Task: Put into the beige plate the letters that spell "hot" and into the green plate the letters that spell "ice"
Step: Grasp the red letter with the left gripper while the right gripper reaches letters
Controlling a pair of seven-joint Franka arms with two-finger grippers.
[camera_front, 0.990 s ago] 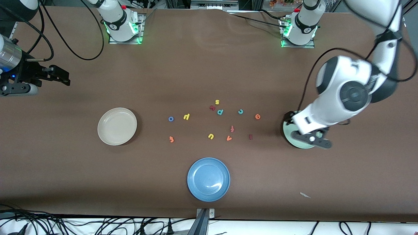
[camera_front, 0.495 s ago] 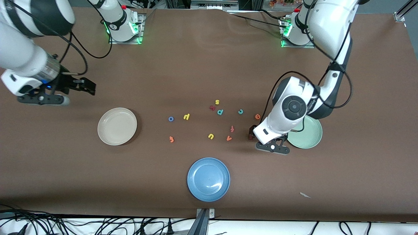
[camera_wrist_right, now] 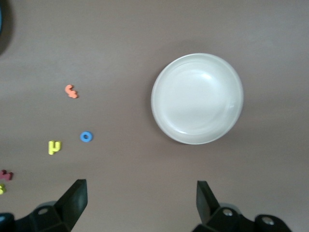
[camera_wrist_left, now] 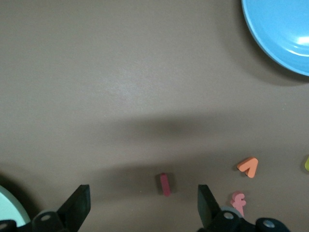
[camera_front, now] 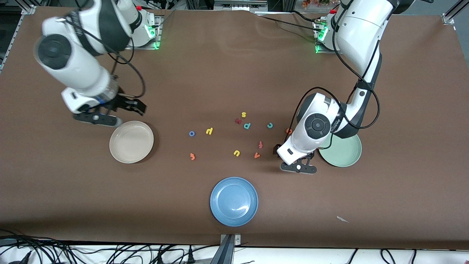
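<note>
right pincer (camera_front: 136,106) now near beige plate (camera_front: 131,141)

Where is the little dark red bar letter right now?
The dark red bar lies on the table between the left pincer's open fingers, beside the green plate.

The brown worktop (camera_front: 220,84) carries a blue plate (camera_front: 234,201), upright and empty, at the edge nearest the front camera. Loose foam letters lie farther from that camera than the plate: a yellow u (camera_front: 236,153), an orange v-shaped letter (camera_front: 257,155) beside it, a red hooked letter (camera_front: 260,144), a teal p-shaped letter (camera_front: 247,125), a dark red bent letter (camera_front: 238,120) and a yellow s (camera_front: 243,114). A small pale scrap (camera_front: 342,219) lies toward the left arm's end.
</note>
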